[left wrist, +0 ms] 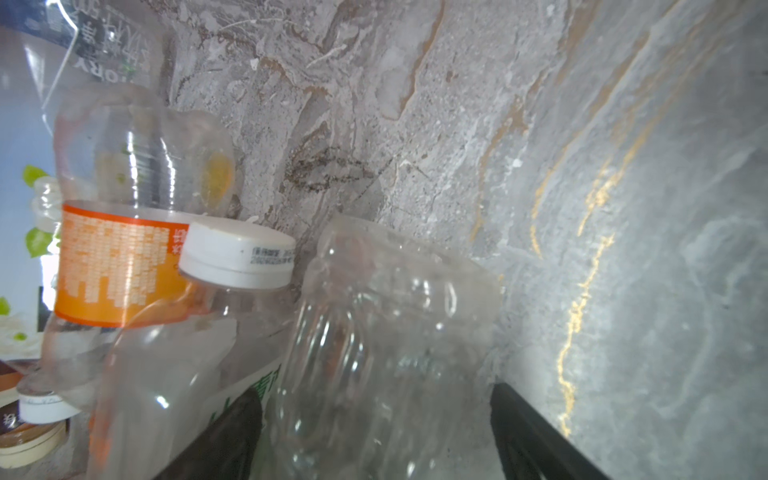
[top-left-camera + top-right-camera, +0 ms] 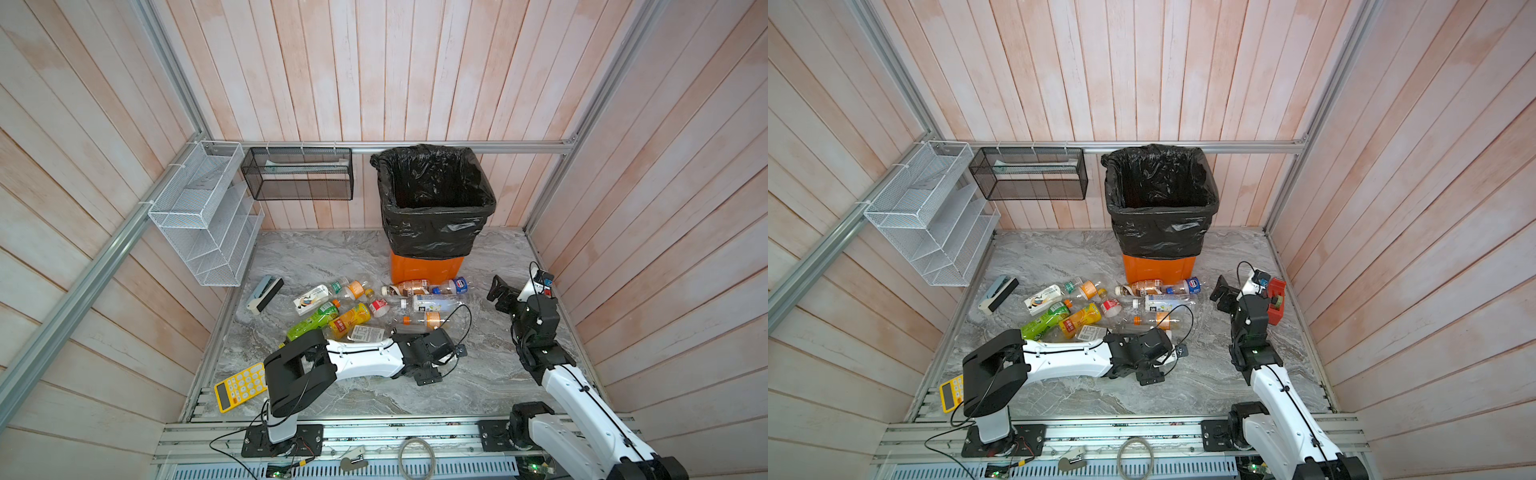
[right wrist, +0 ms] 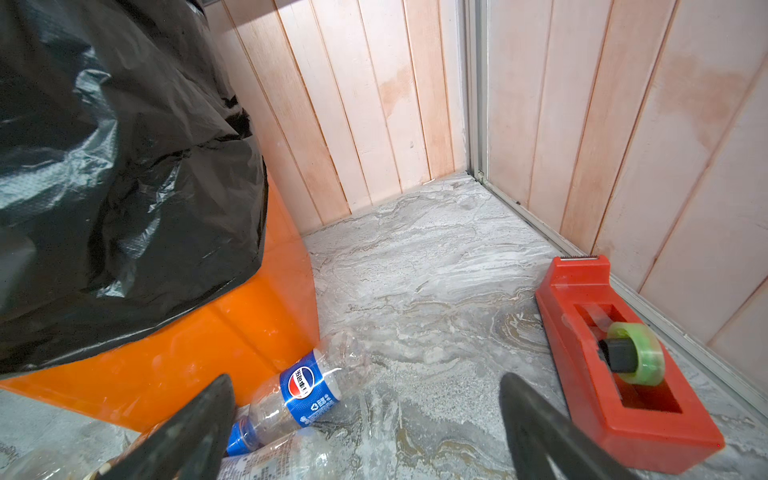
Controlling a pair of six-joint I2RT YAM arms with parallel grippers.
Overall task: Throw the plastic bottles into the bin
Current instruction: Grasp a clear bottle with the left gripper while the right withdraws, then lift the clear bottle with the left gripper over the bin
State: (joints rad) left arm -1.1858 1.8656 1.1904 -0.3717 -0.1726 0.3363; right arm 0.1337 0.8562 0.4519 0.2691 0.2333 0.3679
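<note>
As the left gripper [image 1: 376,390] straddles a crushed clear plastic bottle [image 1: 395,332] at the near edge of the bottle pile [image 2: 349,319], the grasp is yet to be made.
Its jaws stand spread, not visibly pinching; next they must close, then lift straight ahead. Tall square orange plastic bin [image 2: 424,268], black-bagged, just beyond the pile: no bottle shows inside. White wire-mesh rack [image 2: 199,216], far left, looks bare; black wire-mesh basket [image 2: 297,174] holds something pale. Right gripper [image 3: 365,436] gapes, holding nothing.
</note>
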